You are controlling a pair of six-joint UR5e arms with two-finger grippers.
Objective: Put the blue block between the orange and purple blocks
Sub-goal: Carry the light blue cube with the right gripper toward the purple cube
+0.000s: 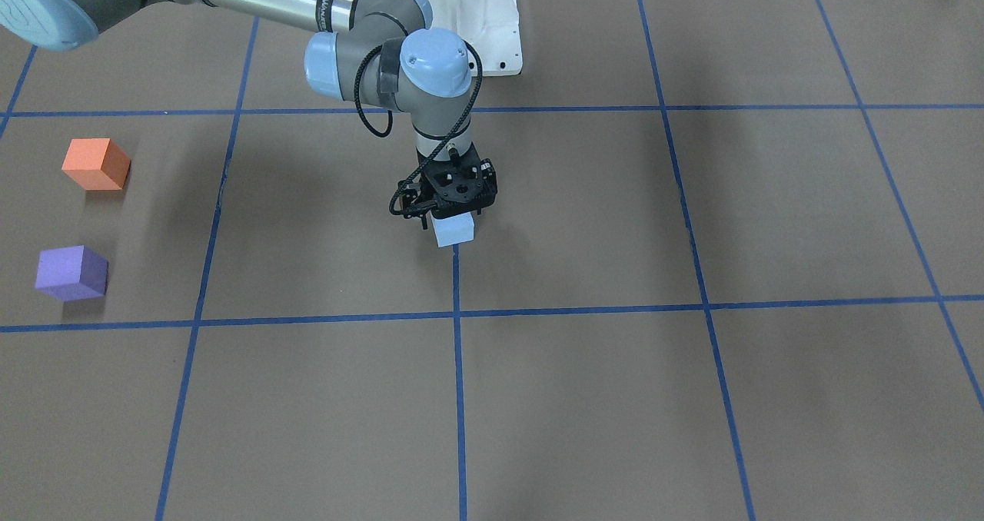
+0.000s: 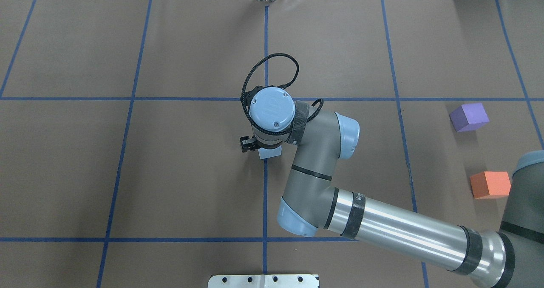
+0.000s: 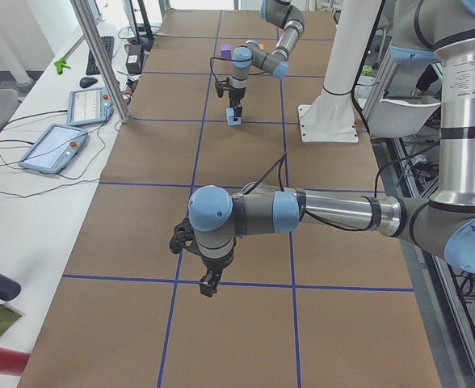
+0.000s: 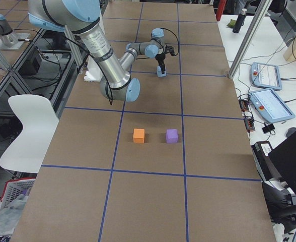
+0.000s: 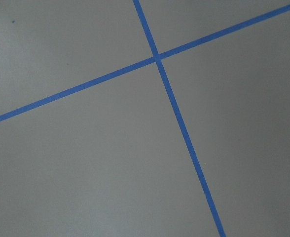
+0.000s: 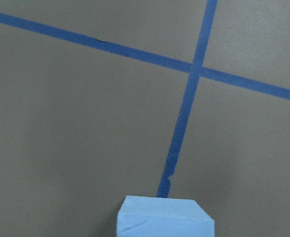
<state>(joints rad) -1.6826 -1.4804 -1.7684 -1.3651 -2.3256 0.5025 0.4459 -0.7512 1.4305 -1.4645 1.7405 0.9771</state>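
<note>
Front view: right gripper (image 1: 455, 212) directly over blue block (image 1: 454, 232); whether the jaws clasp it cannot be told. Orange block (image 1: 96, 164) and purple block (image 1: 71, 273) well apart from it.
Overhead view: blue block mostly hidden under the wrist.
Right wrist view: blue block bottom centre, tape line (image 6: 184, 113) running up to it.
Left-side view: left gripper (image 3: 209, 287) above the table; jaw state cannot be told.

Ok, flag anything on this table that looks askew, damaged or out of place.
Nothing stands out. The blue block is directly under the right gripper. The orange block and purple block rest flat and apart, with a gap between them. No spill or damage shows.
</note>
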